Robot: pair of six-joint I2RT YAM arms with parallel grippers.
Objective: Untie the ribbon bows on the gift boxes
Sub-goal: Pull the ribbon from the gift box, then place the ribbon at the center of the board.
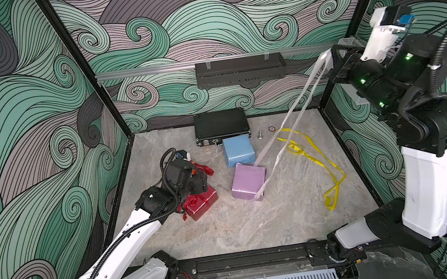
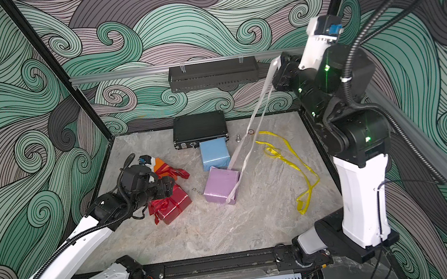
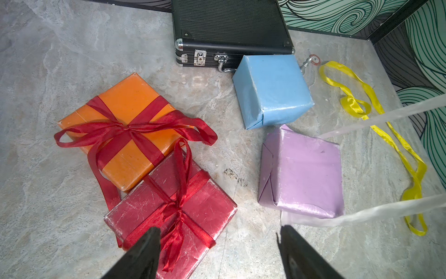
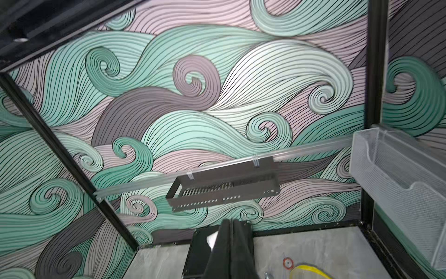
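Right gripper (image 4: 231,244) raised high and clamped on the white ribbon (image 3: 362,213); left gripper (image 3: 218,232) spread wide, grasping nothing.

From the closed right jaws, two strands of white ribbon run taut, down and inward, to the lilac box (image 1: 247,182) near the middle of the table (image 1: 229,234). This slanted line is the ribbon's long axis. Both strands reach the box on the side facing the right arm, and one appears to pass beneath it. No bow shows on top. Judgement: freeing the ribbon calls for more pull along that line, and the box may drag or tip. The left gripper hovers well above the red box (image 3: 207,205). It is the nearer arm to that box's red bow (image 3: 178,212) and to the tied orange box (image 3: 128,96) beside it. The yellow ribbon (image 3: 351,103) lies loose on the table, and the blue box (image 3: 272,91) is bare.
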